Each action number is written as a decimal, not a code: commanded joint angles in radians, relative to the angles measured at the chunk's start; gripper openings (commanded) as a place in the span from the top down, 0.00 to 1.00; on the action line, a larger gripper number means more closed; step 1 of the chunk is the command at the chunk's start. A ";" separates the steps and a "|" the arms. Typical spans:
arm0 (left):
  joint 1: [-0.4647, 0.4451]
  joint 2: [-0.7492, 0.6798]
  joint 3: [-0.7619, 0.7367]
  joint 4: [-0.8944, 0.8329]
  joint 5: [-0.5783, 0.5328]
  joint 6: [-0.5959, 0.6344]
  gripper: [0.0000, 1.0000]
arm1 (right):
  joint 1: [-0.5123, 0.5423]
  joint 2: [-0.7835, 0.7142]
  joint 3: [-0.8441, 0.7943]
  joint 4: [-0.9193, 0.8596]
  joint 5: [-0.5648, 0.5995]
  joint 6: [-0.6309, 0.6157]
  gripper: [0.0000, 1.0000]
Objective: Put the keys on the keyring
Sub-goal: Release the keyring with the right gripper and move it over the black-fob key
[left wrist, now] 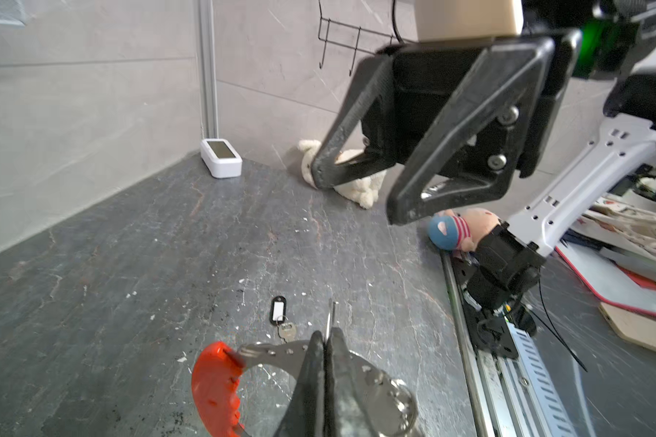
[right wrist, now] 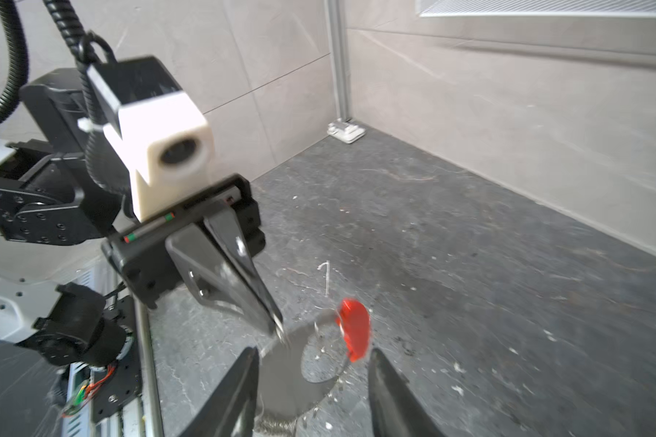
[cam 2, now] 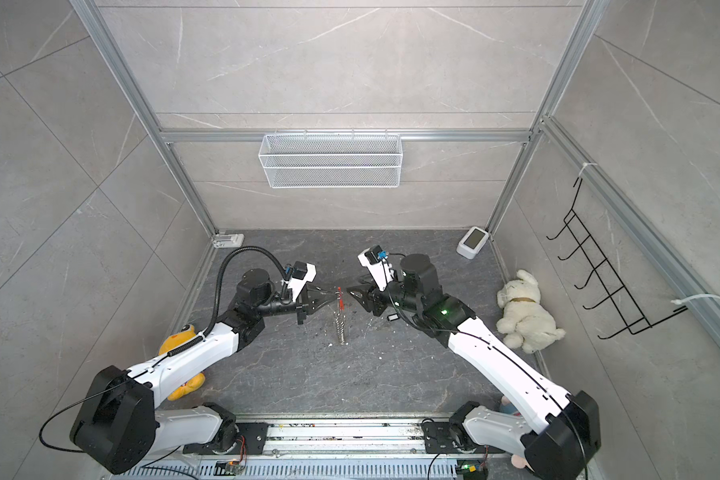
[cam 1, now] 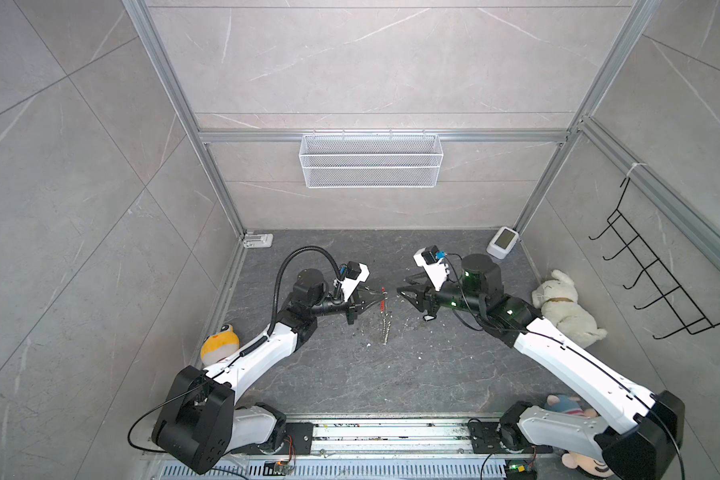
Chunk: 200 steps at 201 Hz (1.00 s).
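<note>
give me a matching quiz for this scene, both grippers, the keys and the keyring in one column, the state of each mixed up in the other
Things:
1. left gripper
2. right gripper
3. keys
4. keyring

States:
a. jaws apart, gripping nothing
b. lying flat on the tabletop, black tag with white face
c. pinched in a gripper, carries a red curved bar
d. jaws shut on the wire loop

Pairs: 1-d, 2-a, 3-b, 4-c

I hold the keyring (left wrist: 277,349) pinched in my left gripper (left wrist: 325,340), its red bar (left wrist: 214,382) beside the jaws. Just beyond the keyring the keys (left wrist: 278,311) lie on the table (left wrist: 129,265); farther past it, raised, the right gripper (left wrist: 358,196) gapes.
</note>
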 commanded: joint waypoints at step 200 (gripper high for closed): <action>0.002 -0.052 -0.040 0.340 -0.015 -0.065 1.00 | -0.245 0.198 -0.252 0.189 0.153 0.363 0.53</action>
